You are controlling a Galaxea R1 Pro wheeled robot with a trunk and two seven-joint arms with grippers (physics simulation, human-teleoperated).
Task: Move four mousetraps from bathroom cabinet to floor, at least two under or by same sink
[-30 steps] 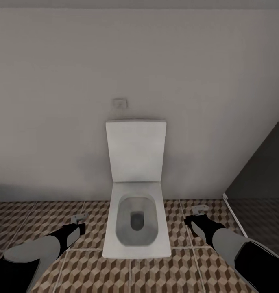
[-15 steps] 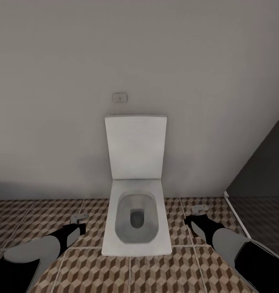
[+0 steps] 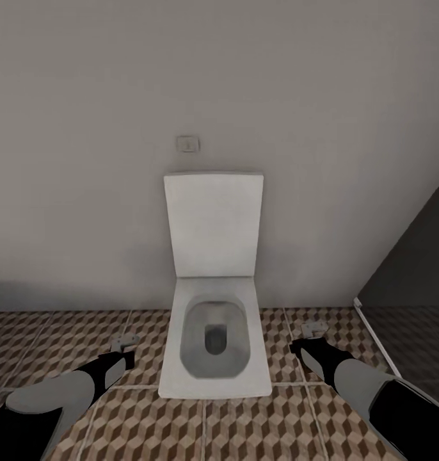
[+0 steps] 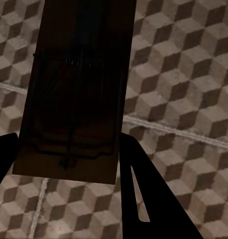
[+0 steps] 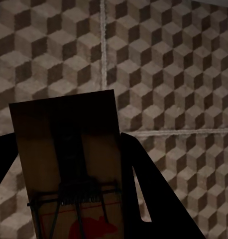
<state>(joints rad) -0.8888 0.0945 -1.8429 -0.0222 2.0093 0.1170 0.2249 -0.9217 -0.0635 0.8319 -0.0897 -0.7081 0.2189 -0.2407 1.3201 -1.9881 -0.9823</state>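
Observation:
In the left wrist view a dark brown mousetrap (image 4: 79, 89) sits between the black fingers (image 4: 144, 189) of my left gripper (image 4: 69, 159), which is shut on it above the cube-pattern bathroom floor (image 4: 183, 74). A second mousetrap (image 5: 69, 164), with a red mark on its board, is held the same way by my right gripper (image 5: 69, 199). In the head view the left gripper (image 3: 125, 342) hangs low over the floor (image 3: 59, 339) left of the toilet, and the right gripper (image 3: 314, 330) hangs to its right. The sink is out of view.
A square white toilet (image 3: 213, 346) with its lid up stands straight ahead against the pale wall (image 3: 213, 77), between my two arms. The dark glass shower (image 3: 411, 269) and its white sill close off the right side. Tiled floor lies in front of me.
The head view has shifted a little: the toilet and wall plate sit higher in the picture, and a white rim at the far left has left the frame. Both arms keep their pose.

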